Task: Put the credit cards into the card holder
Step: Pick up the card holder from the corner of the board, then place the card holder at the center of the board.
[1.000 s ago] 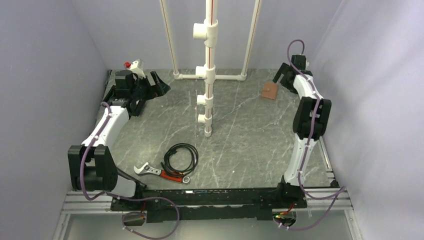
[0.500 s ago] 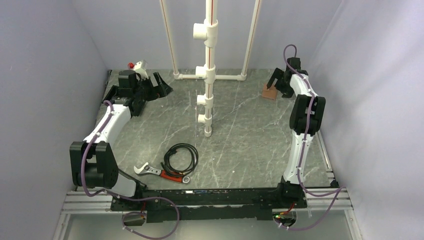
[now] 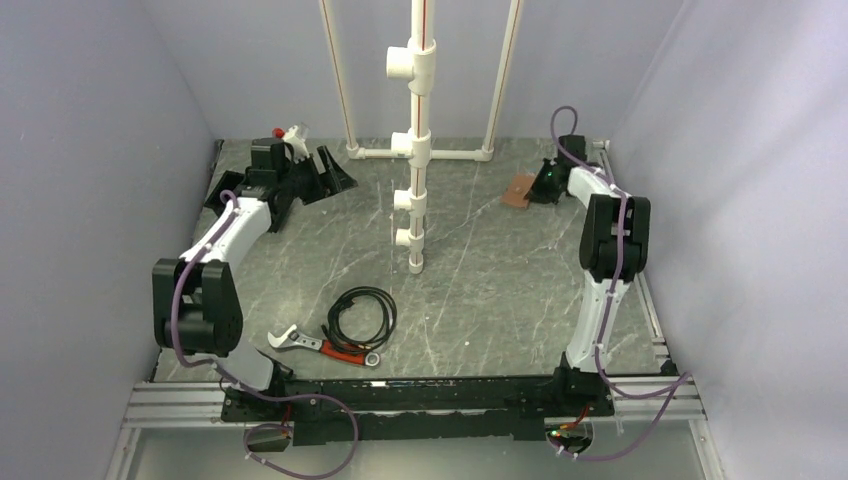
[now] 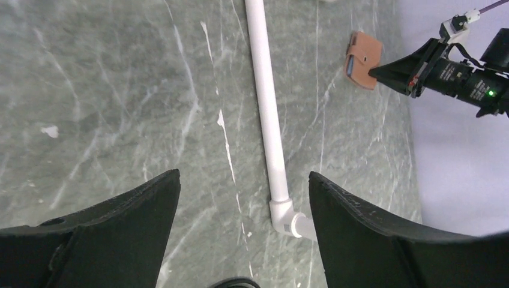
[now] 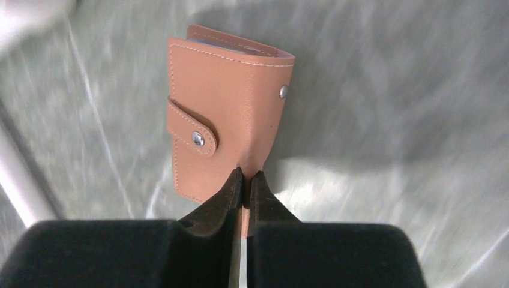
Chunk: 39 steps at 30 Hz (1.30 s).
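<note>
The card holder [image 3: 519, 190] is a folded tan leather wallet with a snap strap, lying at the back right of the table. My right gripper [image 3: 541, 186] is shut on its near edge; in the right wrist view the two fingers pinch the leather of the card holder [image 5: 231, 108] at the right gripper [image 5: 246, 180]. From the left wrist I also see the card holder [image 4: 364, 60] with the right gripper [image 4: 375, 72] on it. My left gripper [image 3: 326, 177] stands open at the back left, its jaws wide with nothing between them [image 4: 243, 180]. The credit cards are out of view.
A white pipe frame [image 3: 418, 150] stands upright in the middle back, with a base pipe [image 4: 267, 120] lying along the floor. A coiled black cable [image 3: 362, 315] and a red-handled wrench [image 3: 320, 345] lie near the front. Walls close in on both sides.
My right gripper swung left and down and shut on the card holder, which shifted left with it. My left arm moved a little right along the back.
</note>
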Available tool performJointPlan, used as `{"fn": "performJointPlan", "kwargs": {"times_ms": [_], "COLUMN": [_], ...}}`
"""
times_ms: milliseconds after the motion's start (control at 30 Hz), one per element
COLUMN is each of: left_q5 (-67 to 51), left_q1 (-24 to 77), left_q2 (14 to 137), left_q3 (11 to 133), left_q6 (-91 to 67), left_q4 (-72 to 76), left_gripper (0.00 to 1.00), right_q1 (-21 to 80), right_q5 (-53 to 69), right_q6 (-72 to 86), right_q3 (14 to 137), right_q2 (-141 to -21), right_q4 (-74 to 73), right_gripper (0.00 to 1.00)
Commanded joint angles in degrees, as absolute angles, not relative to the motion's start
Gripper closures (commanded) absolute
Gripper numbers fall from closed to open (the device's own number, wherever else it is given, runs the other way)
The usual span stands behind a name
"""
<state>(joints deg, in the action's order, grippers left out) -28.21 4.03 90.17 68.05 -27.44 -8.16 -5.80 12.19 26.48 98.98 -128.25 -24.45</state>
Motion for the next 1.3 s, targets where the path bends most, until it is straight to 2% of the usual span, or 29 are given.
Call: {"fn": "performJointPlan", "kwargs": {"times_ms": [0, 200, 300, 400, 500, 567, 633, 767, 867, 1067, 1200, 1267], "left_q5": [-33.3, -23.6, -24.6, -26.8, -25.1, -18.0, -5.7, 15.8, 22.7, 20.3, 17.2, 14.1], "left_q1": [5.4, 7.9, 8.2, 11.2, 21.7, 32.6, 44.5, 65.0, 72.5, 72.3, 69.4, 67.3], "left_q2": [91.3, 81.3, 72.5, 62.8, 55.5, 51.0, 48.6, 55.4, 66.1, 81.5, 85.8, 87.9], "left_q3": [68.7, 62.4, 53.9, 44.3, 36.6, 31.0, 26.8, 27.2, 34.2, 42.9, 45.9, 46.5], "left_q6": [-34.1, -38.2, -39.1, -40.4, -46.3, -53.4, -57.9, -59.3, -57.3, -55.9, -55.6, -55.7], "left_q4": [-7.6, -17.9, -20.8, -22.0, -19.2, -13.8, -8.4, -3.6, -3.6, -2.5, -3.5, -2.8], "left_gripper": [0.20, 0.26, 0.30, 0.29, 0.29, 0.29, 0.29, 0.31, 0.36, 0.62, 0.71, 0.80], "right_q1": [3.7, 17.4, 23.5, 27.7, 31.9, 35.2, 36.3, 36.4, 36.2, 34.8, 31.7, 29.4], "right_q5": [9.8, 3.4, 2.2, 5.1, 12.9, 15.9, 16.3, 14.3, 12.4, 13.5, 17.4, 21.0], "right_q6": [28.0, 31.0, 33.3, 36.8, 39.2, 40.5, 41.0, 39.8, 40.3, 41.2, 40.9, 41.1], "right_q3": [77.9, 52.8, 44.5, 35.9, 29.6, 26.3, 25.0, 23.9, 23.1, 21.6, 20.3, 18.6], "right_q2": [-112.6, -91.5, -80.9, -72.9, -69.0, -67.3, -66.4, -65.8, -65.2, -65.0, -65.6, -65.7], "right_q4": [-21.2, -17.6, -19.2, -18.2, -13.3, -9.2, -7.1, -7.4, -6.6, -2.6, -0.5, 2.3], "right_gripper": [1.00, 1.00, 1.00, 1.00, 1.00, 0.93, 0.80, 0.66, 0.55, 0.44, 0.43, 0.42]}}
